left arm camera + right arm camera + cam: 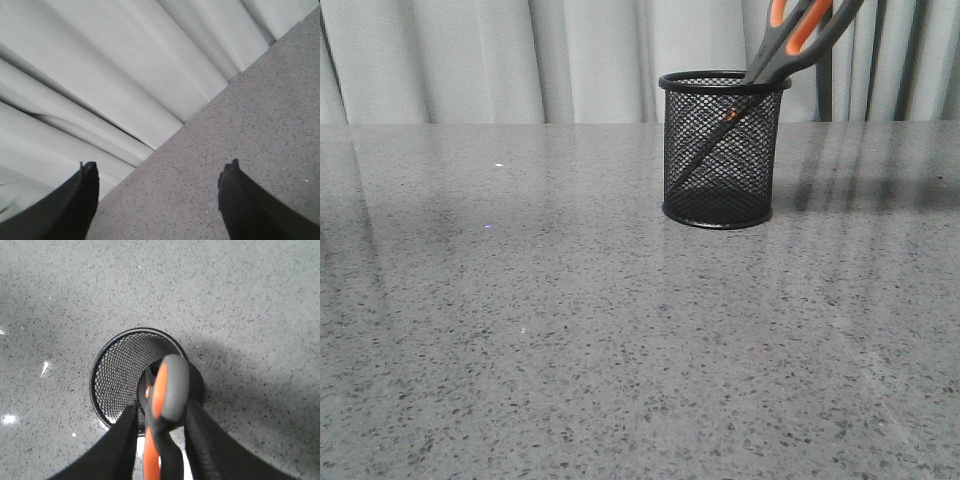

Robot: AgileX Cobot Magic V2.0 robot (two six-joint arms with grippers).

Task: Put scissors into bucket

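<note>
The black wire-mesh bucket (692, 150) stands upright on the grey table, right of centre. The scissors (790, 45) lean inside it, blades down to the bucket's floor, pivot spot below the rim, grey-and-orange handles sticking out up and to the right. In the right wrist view the handles (172, 385) lie over the bucket's rim (100, 370). My right gripper (161, 410) straddles the handles, one finger against them and a thin gap at the other. My left gripper (161, 164) is wide open and empty near the curtain. Neither gripper shows in the front view.
A grey speckled table (570, 330) spreads in front of and to the left of the bucket. A pale pleated curtain (520, 60) hangs behind the table's far edge, and the left wrist view shows it too (125, 75).
</note>
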